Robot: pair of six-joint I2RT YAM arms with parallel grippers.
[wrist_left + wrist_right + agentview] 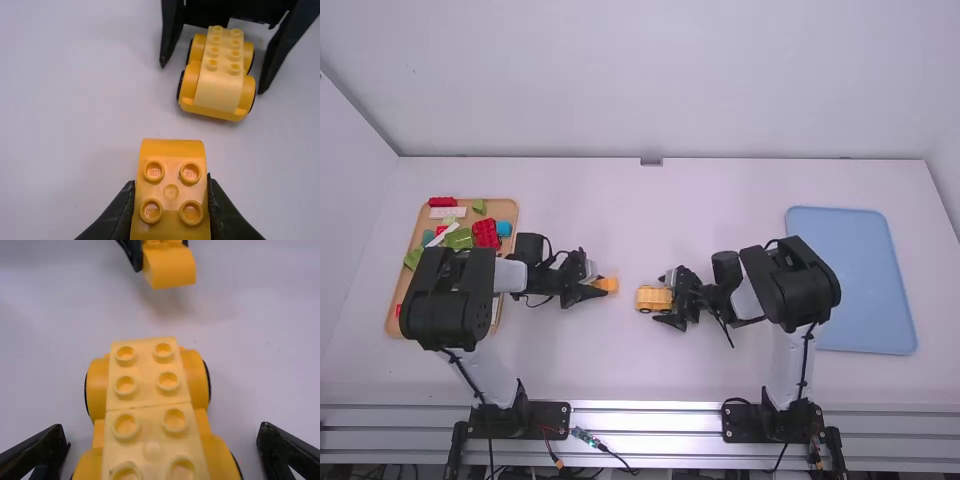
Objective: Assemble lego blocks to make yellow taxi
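Orange 4-stud block [171, 172] is clamped in left gripper [597, 286]; right gripper [661, 299], spread, flanks yellow wheeled base [149, 390].

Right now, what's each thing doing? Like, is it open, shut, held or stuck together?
Left claw: shut on the orange block.
Orange block: held, apart from the yellow car.
Right claw: open, one finger each side of the yellow car.
Yellow car: on its wheels, pale bricks joined on top, no orange block attached.
Tan tray: holding coloured blocks.
Blue tray: flat on the table.
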